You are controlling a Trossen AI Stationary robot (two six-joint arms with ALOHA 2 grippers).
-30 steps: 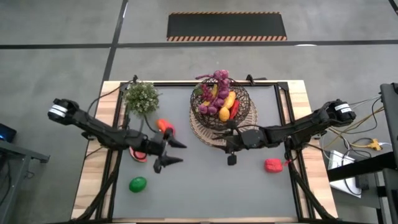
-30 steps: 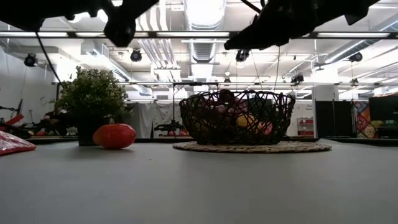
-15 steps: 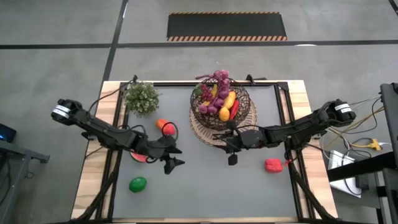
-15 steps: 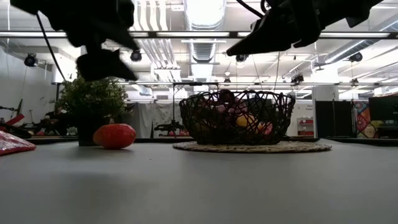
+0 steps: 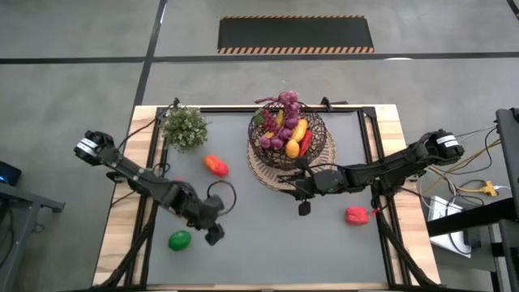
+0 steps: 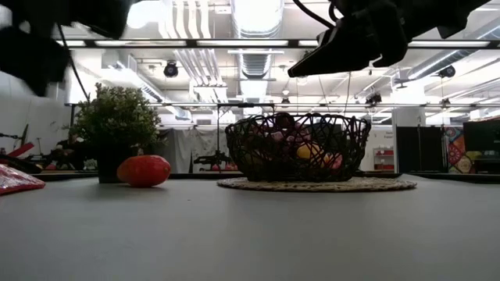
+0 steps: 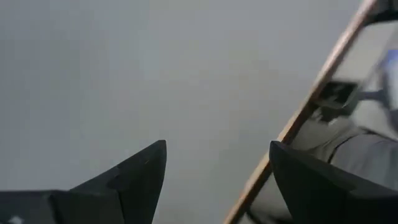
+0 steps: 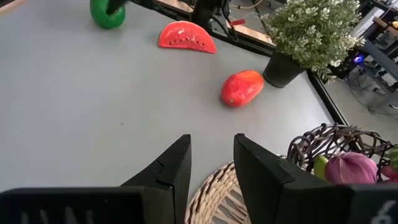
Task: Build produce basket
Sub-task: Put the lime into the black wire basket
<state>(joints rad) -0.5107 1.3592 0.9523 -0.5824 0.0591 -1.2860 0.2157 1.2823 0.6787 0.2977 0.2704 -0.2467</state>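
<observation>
The dark wire basket [image 5: 290,138] stands on a round woven mat [image 5: 272,174] at the far middle of the table, holding grapes, a banana and peppers. A red-orange mango [image 5: 215,165] lies left of it. The green lime [image 5: 180,240] sits near the left front, and a red fruit [image 5: 355,215] lies to the right. The watermelon slice [image 8: 186,37] lies beside the left arm. My left gripper [image 5: 213,234] is open and empty, hovering just right of the lime. My right gripper [image 5: 302,208] is open and empty, hovering by the mat's near edge.
A bushy potted plant [image 5: 185,127] stands at the far left corner. A black frame rail [image 5: 369,154] runs along the grey table's edges. Open grey surface lies between the two grippers and along the near side.
My left gripper has swung from beside the mango toward the table's near edge, turning from pointing right to pointing at the near edge, and now hovers by the lime. It stays open. The fruits have not moved.
</observation>
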